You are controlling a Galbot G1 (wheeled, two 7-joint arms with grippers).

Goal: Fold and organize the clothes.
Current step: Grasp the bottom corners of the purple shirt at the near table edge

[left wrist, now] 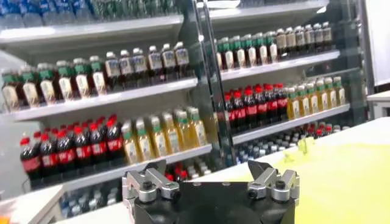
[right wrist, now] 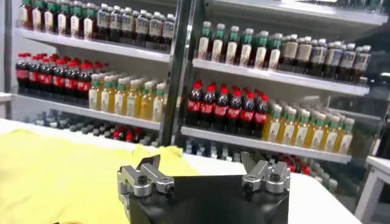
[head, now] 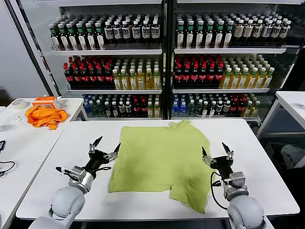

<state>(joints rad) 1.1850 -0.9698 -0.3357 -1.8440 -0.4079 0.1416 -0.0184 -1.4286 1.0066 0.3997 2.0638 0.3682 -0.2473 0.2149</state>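
Observation:
The lime-green T-shirt [head: 161,158] lies on the white table [head: 71,143], partly folded, with a sleeve sticking out at its front right corner. Just off the shirt's left edge hovers my left gripper [head: 106,146], open and holding nothing. My right gripper [head: 217,152] stands open beside the shirt's right edge, also holding nothing. In the left wrist view the left gripper [left wrist: 209,167] points at the shelves with green fabric [left wrist: 341,182] beside it. The right wrist view shows the right gripper [right wrist: 201,161] and the shirt [right wrist: 55,176] to one side.
A side table [head: 19,138] on the left carries a bright orange cloth [head: 45,117], a tape roll [head: 19,103] and cables. Drink coolers [head: 162,57] full of bottles stand behind the table. Another white table [head: 293,102] is at the far right.

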